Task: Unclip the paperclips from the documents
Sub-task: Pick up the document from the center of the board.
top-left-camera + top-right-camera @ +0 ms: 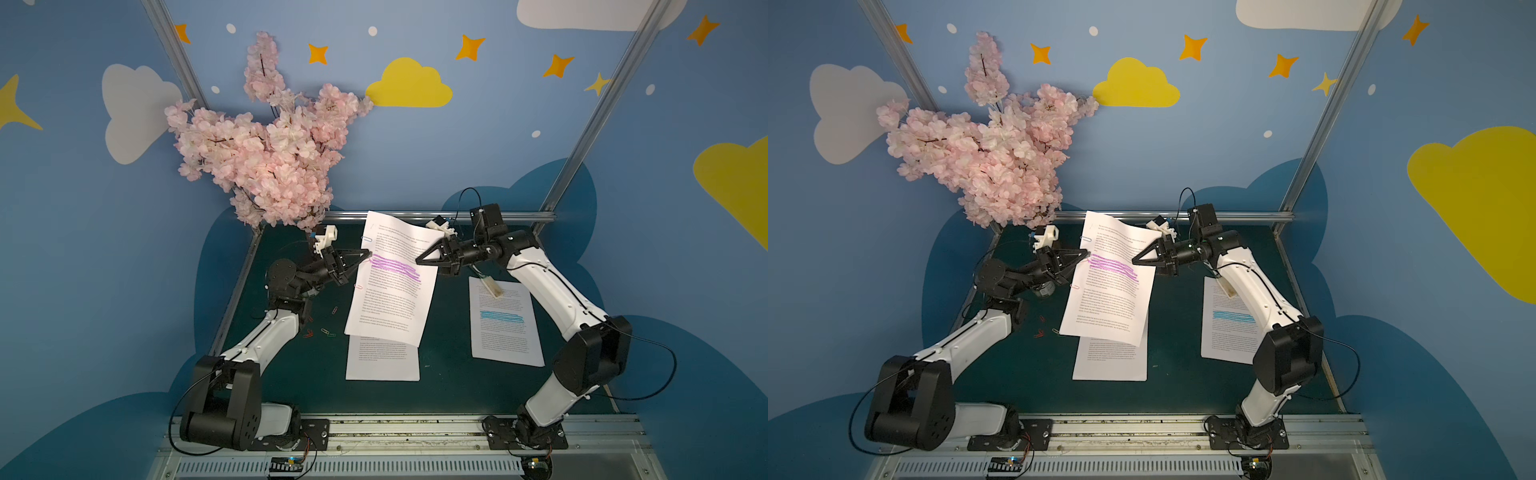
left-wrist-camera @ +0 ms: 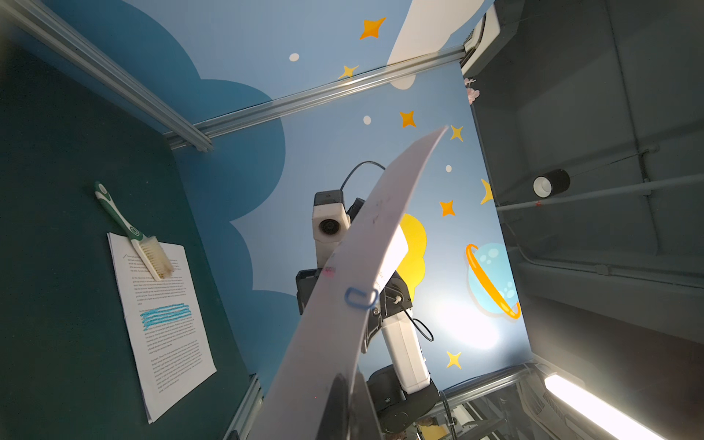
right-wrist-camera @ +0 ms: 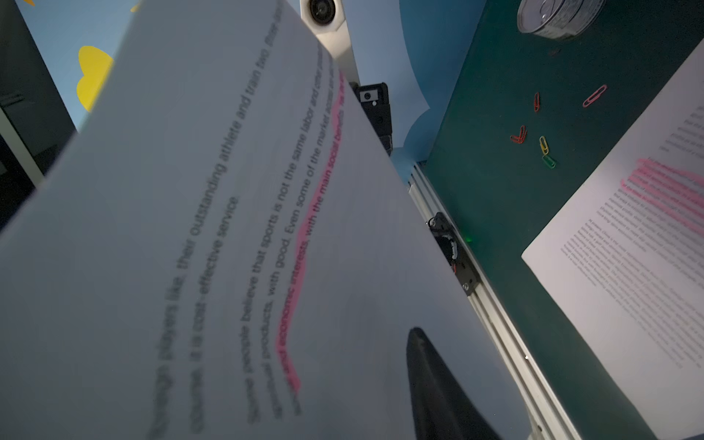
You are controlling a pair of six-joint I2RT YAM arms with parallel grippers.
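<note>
A document (image 1: 395, 291) with a purple band hangs in the air between both arms, in both top views. My left gripper (image 1: 368, 254) is shut on its left edge; in the left wrist view the sheet (image 2: 343, 304) runs out from between the fingers (image 2: 335, 404). A blue paperclip (image 2: 360, 297) and a pink paperclip (image 1: 358, 286) sit on that edge. My right gripper (image 1: 417, 259) is at the right edge. One finger (image 3: 430, 373) lies over the page (image 3: 190, 190); the other is hidden behind it. Several loose paperclips (image 3: 544, 144) lie on the mat.
A pink-banded document (image 3: 628, 247) lies flat under the raised one. A blue-banded document (image 1: 505, 322) lies at the right with a brush (image 2: 152, 255) on its top. A tin can (image 3: 560, 17) stands by the left arm. Pink blossoms (image 1: 270, 145) fill the back left corner.
</note>
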